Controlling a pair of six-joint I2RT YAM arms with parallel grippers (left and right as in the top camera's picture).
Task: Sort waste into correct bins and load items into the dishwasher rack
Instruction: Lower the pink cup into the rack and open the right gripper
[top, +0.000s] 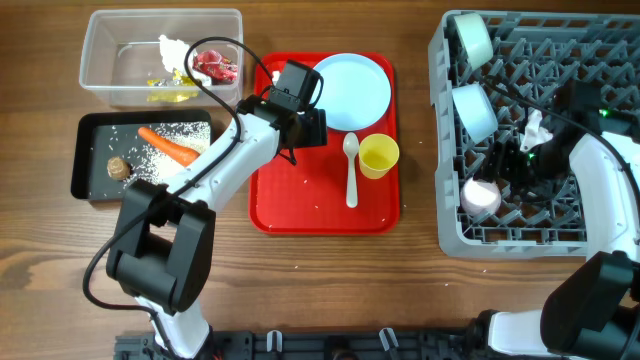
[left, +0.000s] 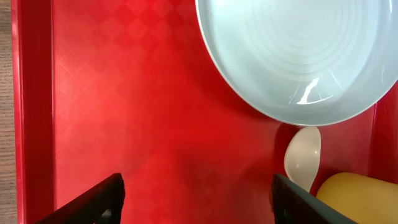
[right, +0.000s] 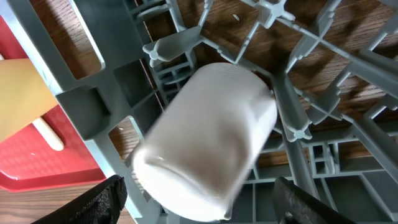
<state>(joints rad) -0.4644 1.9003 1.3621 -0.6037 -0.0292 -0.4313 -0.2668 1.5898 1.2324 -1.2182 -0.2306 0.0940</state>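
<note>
— Why is the right gripper (right: 199, 186) parked down inside the rack (top: 441, 120)?

— It's over the pink cup (right: 205, 137). The cup stands upside down among the pegs in the near left part of the rack. The fingers stand wide on either side, with a gap showing on one side, so I'd call it open, not clamped. My guess is the cup has been set there to rest against the pegs.

— And the cup itself?

— Pale pink, smooth, a bit blurred from the wrist camera. Its mouth seems to face down into the rack.

— What else is loaded?

— Two bowls (top: 472, 38) (top: 474, 110), tilted on edge along the same left column, farther back.

— And the left gripper (left: 198, 186)?

— Open too, with nothing in it, hanging over bare red tray (top: 290, 200). The plate (top: 352, 90) is just ahead of it, and the spoon (top: 351, 170) and yellow cup (top: 378, 155) are off to one side. I'd say it's lined up for one of those, since they're what's left to load.

— And the rubbish?

— It looks sorted. The carrot (top: 168, 146), rice (top: 150, 155) and a brown lump (top: 118, 168) are in the black tray (top: 85, 150). The tissue (top: 173, 48) and wrappers (top: 215, 66) are in the clear tub (top: 100, 60). A few white specks are on the red tray, too small to name.
</note>
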